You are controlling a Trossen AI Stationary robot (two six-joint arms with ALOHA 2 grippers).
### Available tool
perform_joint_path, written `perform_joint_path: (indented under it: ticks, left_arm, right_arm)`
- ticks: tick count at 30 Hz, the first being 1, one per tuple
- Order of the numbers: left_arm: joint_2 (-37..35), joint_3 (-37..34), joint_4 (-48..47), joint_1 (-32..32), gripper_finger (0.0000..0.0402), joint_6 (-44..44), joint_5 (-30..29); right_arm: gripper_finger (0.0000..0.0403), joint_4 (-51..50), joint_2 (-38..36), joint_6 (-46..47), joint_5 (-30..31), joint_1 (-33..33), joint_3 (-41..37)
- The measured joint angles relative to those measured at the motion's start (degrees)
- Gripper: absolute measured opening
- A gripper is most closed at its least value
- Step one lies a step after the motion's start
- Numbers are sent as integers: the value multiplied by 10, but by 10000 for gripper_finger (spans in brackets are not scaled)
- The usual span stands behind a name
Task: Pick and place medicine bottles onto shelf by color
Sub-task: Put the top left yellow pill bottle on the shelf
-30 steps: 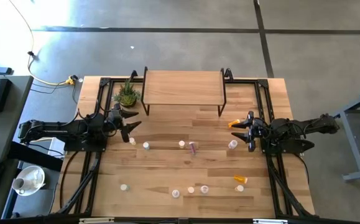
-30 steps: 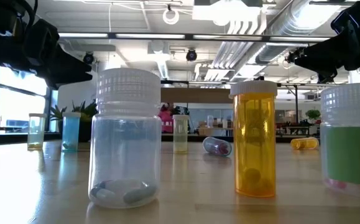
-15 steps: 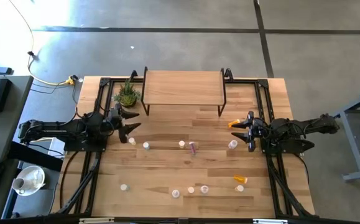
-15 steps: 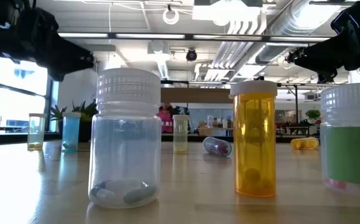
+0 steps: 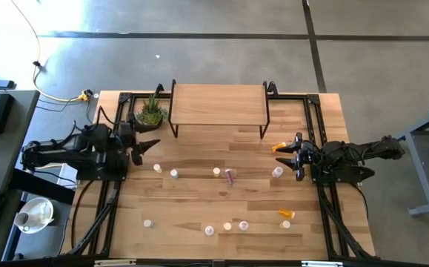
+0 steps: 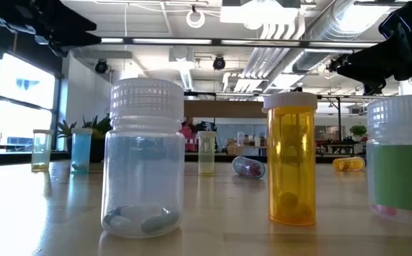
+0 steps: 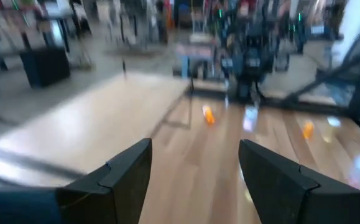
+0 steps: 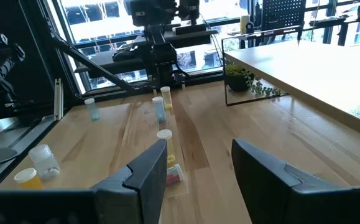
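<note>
Altogether twelve medicine bottles (image 5: 216, 172) were on the table (image 5: 199, 204), nine standing and three lying down. One shelf (image 5: 218, 104) at the back held none. Both the left gripper (image 5: 146, 146) and right gripper (image 5: 288, 154) were open, holding nothing.

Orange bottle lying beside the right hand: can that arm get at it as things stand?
Probably yes. The orange bottle lies on its side on bare table close by the right hand, which is open and holds nothing. Nothing stands between them.
</note>
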Motion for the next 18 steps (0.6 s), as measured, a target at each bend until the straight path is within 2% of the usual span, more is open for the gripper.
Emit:
perform_joint_path:
  ticks: [3, 7, 14, 18]
  left_arm:
    - [23, 18, -65, 0, 229, -31, 29]
    - [52, 19, -69, 0, 229, -44, 67]
    - [120, 26, -61, 0, 229, -64, 63]
    - [166, 77, -88, 0, 229, -64, 51]
  right_arm:
    - [172, 0, 0, 0, 0, 0, 0]
    - [172, 0, 0, 0, 0, 0, 0]
    - [172, 0, 0, 0, 0, 0, 0]
    - [172, 0, 0, 0, 0, 0, 0]
